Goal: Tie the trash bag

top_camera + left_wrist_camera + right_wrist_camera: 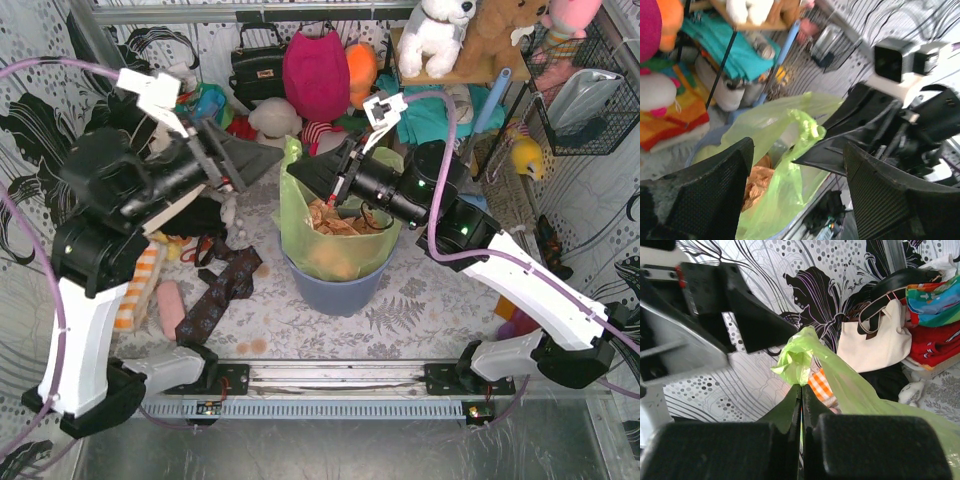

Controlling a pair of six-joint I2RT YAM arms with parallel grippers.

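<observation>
Right wrist cam: right gripper [801, 388] is pinching the trash bag [845, 382], jaws pressed together on green plastic just below its twisted tip. Left gripper [797, 160] is hanging spread wide just beside that tip, w/ nothing held. Bag is sitting in blue-grey bin [335, 290], mid-table.

Bright, even light is falling from above, casting only soft shadows on the worktop [420, 300]. Ahead of my left jaws the trash bag [800, 130] is glowing, almost washed out, and everything beyond is smearing with blur. My right jaws are looming dark and out of focus up close.
</observation>
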